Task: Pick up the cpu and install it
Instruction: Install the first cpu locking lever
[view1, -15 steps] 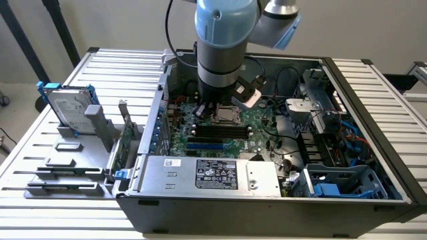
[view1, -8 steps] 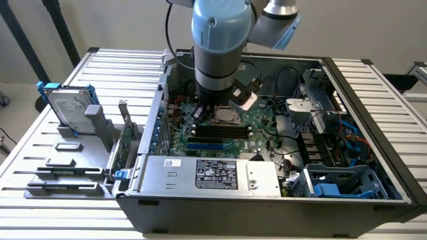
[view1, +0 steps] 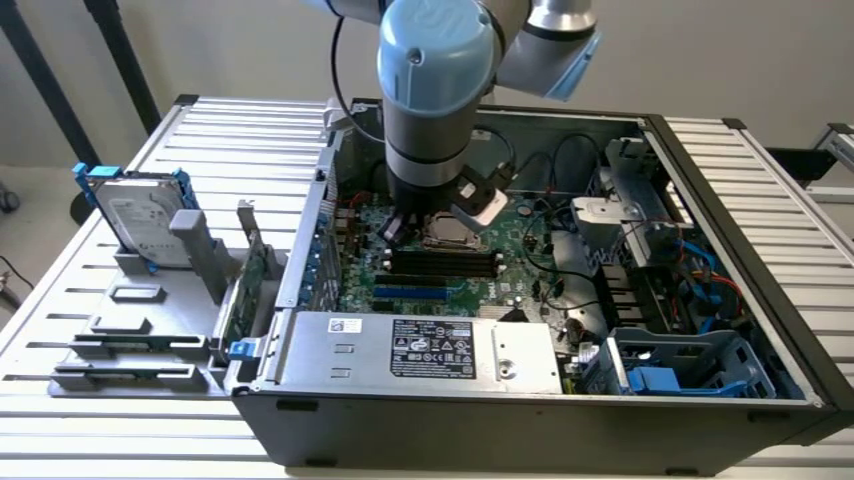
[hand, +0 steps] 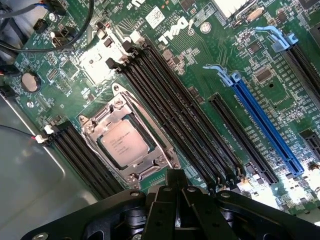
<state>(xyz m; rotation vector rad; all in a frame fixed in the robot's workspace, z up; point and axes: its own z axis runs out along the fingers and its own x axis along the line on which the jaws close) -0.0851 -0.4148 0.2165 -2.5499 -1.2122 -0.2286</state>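
Sitting flat in its metal-framed socket (hand: 129, 146) on the green motherboard (hand: 210, 90), the cpu (hand: 123, 143) shows its dull silver top, with black memory slots (hand: 185, 130) just beside it. Close above hangs the gripper (hand: 175, 181), its black fingers pressed together and holding nothing. Around them stands the open computer case (view1: 534, 400) on a slatted table (view1: 134, 420).

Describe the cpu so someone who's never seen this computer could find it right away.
Look inside the open computer case, on the green motherboard. Between the two banks of black memory slots sits a metal socket frame. The cpu is the flat silver square inside it.
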